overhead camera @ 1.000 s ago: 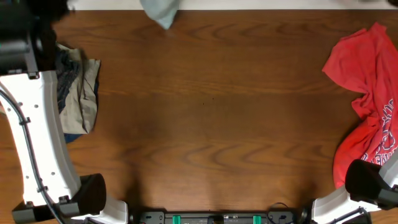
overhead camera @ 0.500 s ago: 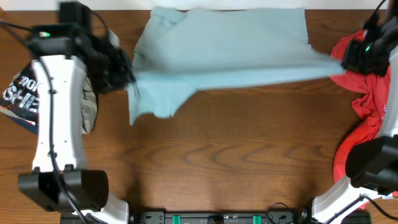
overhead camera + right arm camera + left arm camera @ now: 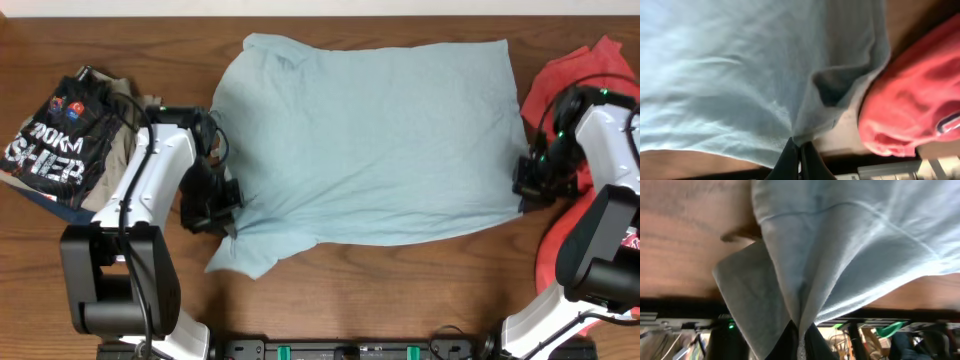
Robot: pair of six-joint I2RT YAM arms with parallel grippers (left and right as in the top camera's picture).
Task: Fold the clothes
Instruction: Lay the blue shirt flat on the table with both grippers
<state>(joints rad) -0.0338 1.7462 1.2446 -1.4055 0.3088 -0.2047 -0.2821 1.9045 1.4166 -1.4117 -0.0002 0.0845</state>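
The pale blue-grey T-shirt point(image 3: 370, 140) lies spread across the middle of the table, one sleeve trailing at the front left. My left gripper point(image 3: 228, 212) is shut on the shirt's left edge near that sleeve; the cloth point(image 3: 840, 245) runs pinched between its fingers point(image 3: 801, 342). My right gripper point(image 3: 522, 192) is shut on the shirt's right front corner, the cloth point(image 3: 740, 75) gathered into its fingers point(image 3: 800, 155). The red T-shirt point(image 3: 590, 100) with white lettering lies crumpled at the right edge, next to the right gripper, and shows in the right wrist view point(image 3: 910, 100).
A stack of folded garments point(image 3: 70, 150), topped by a dark one with white lettering, lies at the far left beside the left arm. Bare wooden table point(image 3: 380, 290) runs along the front.
Both arms have pulled the blue-grey shirt from the far edge toward the front and laid it spread flat. The grippers have moved nearer and lower, still holding its edges.
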